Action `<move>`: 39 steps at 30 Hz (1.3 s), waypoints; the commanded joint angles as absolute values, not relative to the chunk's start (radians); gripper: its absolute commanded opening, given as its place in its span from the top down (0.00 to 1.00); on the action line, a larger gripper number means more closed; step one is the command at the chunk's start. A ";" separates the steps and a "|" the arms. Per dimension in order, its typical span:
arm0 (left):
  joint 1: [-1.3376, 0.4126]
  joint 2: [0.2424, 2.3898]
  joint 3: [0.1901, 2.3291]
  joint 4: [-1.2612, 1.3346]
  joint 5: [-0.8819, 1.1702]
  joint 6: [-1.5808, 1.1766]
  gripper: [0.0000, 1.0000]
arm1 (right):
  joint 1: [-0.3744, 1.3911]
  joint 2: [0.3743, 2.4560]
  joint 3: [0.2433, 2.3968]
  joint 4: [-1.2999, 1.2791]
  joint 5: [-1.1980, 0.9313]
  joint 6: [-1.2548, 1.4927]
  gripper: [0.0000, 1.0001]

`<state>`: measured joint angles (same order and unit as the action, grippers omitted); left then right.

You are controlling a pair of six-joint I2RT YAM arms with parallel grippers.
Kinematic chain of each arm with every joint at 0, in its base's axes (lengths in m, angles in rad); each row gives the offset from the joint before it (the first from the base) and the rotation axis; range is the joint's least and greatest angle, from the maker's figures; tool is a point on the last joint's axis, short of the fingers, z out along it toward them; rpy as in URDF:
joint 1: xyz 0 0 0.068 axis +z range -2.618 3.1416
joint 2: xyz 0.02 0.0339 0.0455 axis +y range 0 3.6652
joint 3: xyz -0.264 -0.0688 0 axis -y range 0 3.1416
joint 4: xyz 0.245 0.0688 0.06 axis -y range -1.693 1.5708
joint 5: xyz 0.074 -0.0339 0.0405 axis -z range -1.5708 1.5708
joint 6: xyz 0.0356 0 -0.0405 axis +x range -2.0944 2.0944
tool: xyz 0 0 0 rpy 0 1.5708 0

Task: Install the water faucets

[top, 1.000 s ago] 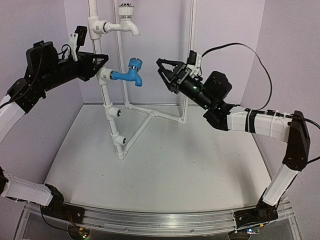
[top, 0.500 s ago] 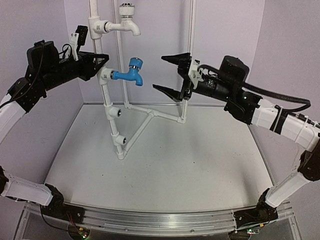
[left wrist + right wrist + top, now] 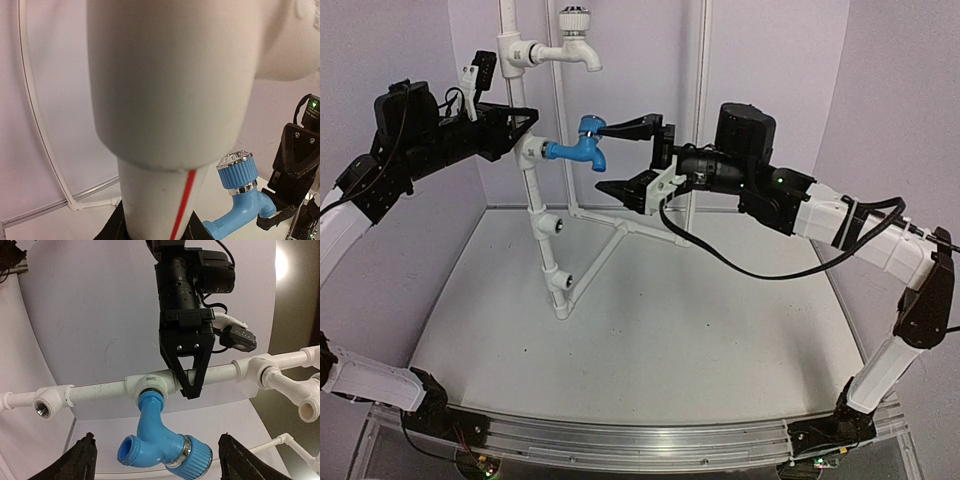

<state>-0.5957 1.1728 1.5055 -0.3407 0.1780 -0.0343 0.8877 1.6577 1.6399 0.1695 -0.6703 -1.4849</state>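
A pale grey tabletop [image 3: 650,330], flecked with small dark specks, is enclosed at the back and on both sides by plain, pale lilac wall panels [image 3: 770,60]. An aluminium rail [image 3: 620,440] is fixed along the near edge, and both arm bases are bolted to it. A white pipe frame [image 3: 548,255] is stood on the tabletop towards the back left, with an upright post and slanted legs running to a second thin upright.

The blue faucet [image 3: 582,146] is seated in a tee midway up the post, its ribbed knob on top and its spout turned down. The white faucet [image 3: 575,40], with a silvery knob, is mounted at the top of the post.

The left tool [image 3: 520,125] is pressed together on the pipe frame, just beside the blue faucet's tee. The right tool [image 3: 602,158] is spread wide about the blue faucet, one finger above the knob and one below the spout; in the right wrist view a gap is seen on either side.

A thin red stripe [image 3: 182,200] is printed along the post. A small raised mark [image 3: 150,380] is moulded on the tee, too small to be read.
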 commanded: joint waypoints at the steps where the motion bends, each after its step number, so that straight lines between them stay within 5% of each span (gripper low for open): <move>1: -0.607 1.208 1.476 -0.606 0.239 -0.190 1.00 | 0.904 1.698 1.714 0.173 -0.650 -1.577 0.18; 17: -0.607 1.199 1.471 -0.609 0.240 -0.184 1.00 | 0.944 1.850 1.771 0.428 -0.414 -1.554 0.48; 25: -0.608 1.198 1.469 -0.610 0.241 -0.182 1.00 | 1.007 1.813 1.692 0.415 -0.294 -1.308 1.00; 29: -0.607 1.200 1.469 -0.609 0.242 -0.180 1.00 | 1.016 1.786 1.744 0.240 -0.348 -0.910 1.00; 39: -0.607 1.206 1.476 -0.611 0.249 -0.178 1.00 | 0.968 1.888 1.957 0.233 -0.530 0.597 1.00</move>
